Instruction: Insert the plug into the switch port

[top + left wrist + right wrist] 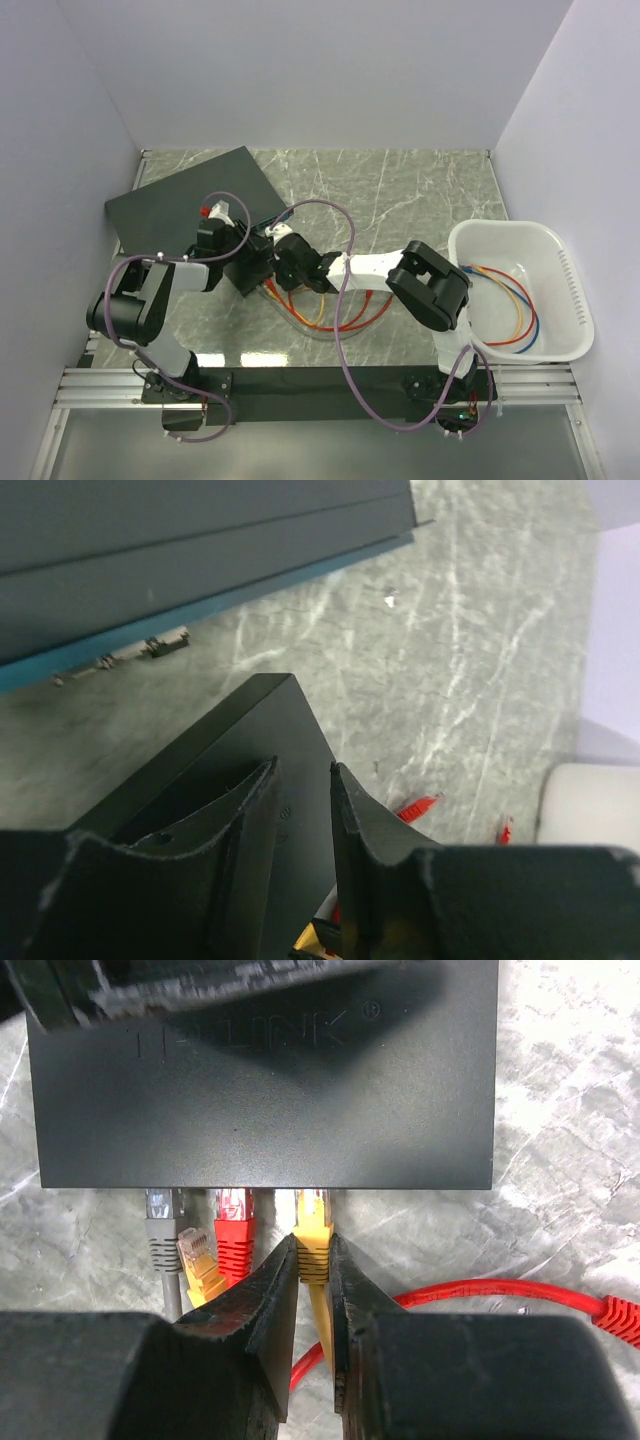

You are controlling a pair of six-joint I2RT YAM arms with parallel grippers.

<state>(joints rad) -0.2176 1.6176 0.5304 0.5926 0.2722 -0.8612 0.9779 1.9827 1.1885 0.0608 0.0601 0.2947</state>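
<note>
The switch box [265, 1100] is smooth matt black. The desk [570, 1090] looks like polished, veined grey stone. The yellow plug [313, 1240] is glossy plastic. At three o'clock, the white tub [575, 290] is smooth plastic.

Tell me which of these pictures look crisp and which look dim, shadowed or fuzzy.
Top external view: even, soft light, faint shadows on the marble table, white tub brightest. Left wrist view: dim, the big dark slab soft, the left gripper's fingers sharper. Right wrist view: yellow plug and black switch box crisp, a shadow across the box's lettering, the right gripper's fingers dark and soft.
</note>
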